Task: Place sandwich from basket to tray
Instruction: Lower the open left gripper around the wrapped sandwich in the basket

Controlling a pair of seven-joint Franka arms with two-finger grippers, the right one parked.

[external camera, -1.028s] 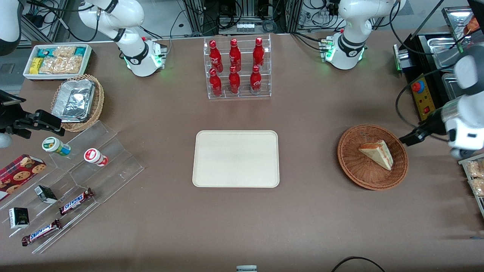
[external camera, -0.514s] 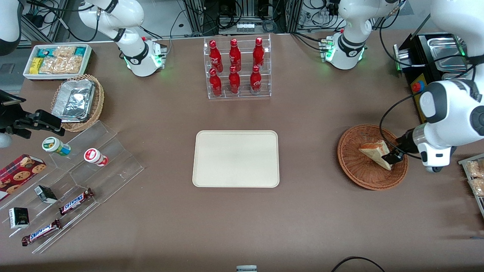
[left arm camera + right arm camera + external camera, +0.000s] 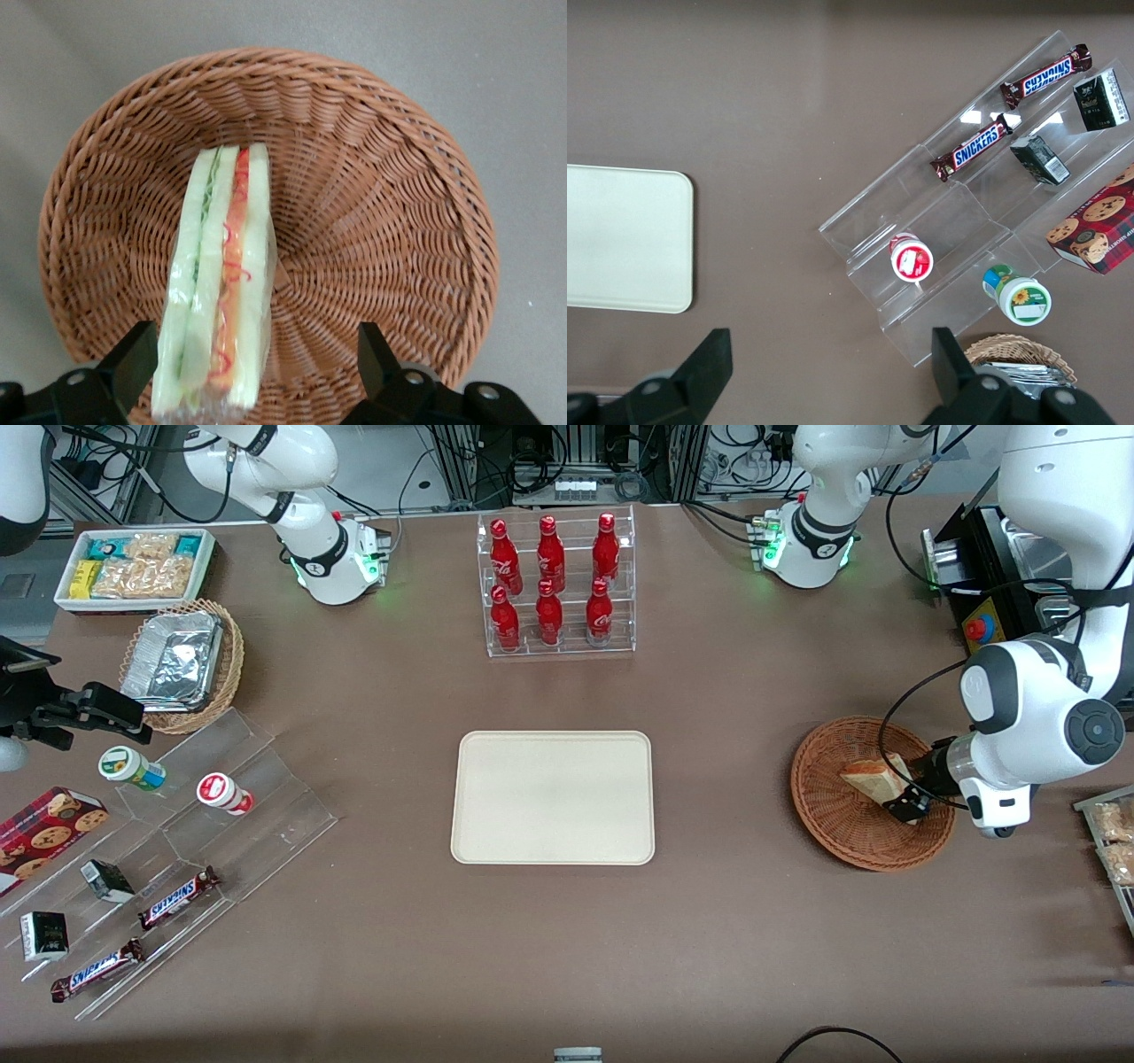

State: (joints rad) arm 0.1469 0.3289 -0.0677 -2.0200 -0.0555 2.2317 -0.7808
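Front view shows my end effector (image 3: 905, 804) above the basket (image 3: 837, 833), at the wide end of the sandwich (image 3: 868, 779). My two black fingers (image 3: 133, 363) are spread wide apart, one on each side of the sandwich. One finger is nearly over the bread, and the other one is well away from it. I am not holding anything yet.

The sandwich stands on its edge in the basket. It is a small wedge, wrapped in clear plastic. Up close I see three slices of pale white bread. Between them sit a thin green layer and an orange one with curly red bits.

The basket is round and shallow, made of reddish-brown woven wicker. It sits on the brown bench (image 3: 726, 939) toward my working arm's end.

The tray (image 3: 553, 797) lies flat in the middle of the bench, well apart from the basket. It is cream colored, with round corners and a low rim. Nothing is on it.
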